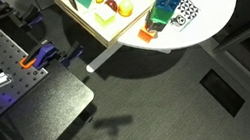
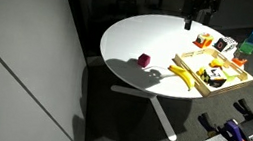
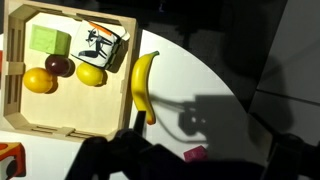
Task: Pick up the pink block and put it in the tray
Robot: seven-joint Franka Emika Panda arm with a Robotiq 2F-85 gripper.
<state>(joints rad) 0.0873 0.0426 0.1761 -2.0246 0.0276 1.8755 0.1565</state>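
Observation:
The pink block is a small magenta cube standing alone on the round white table, left of a banana. In the wrist view the pink block lies at the bottom, in shadow. The light wood tray sits at the table's right edge; it also shows in the wrist view and in an exterior view. My gripper hangs high over the far side of the table, well away from the block. In the wrist view its fingers are dark shapes set wide apart, empty.
The tray holds a pale green block, yellow balls, a dark red piece and a printed cube. The banana lies just outside the tray. A blue-green box stands beyond it. Clamps and a metal plate are beside the table.

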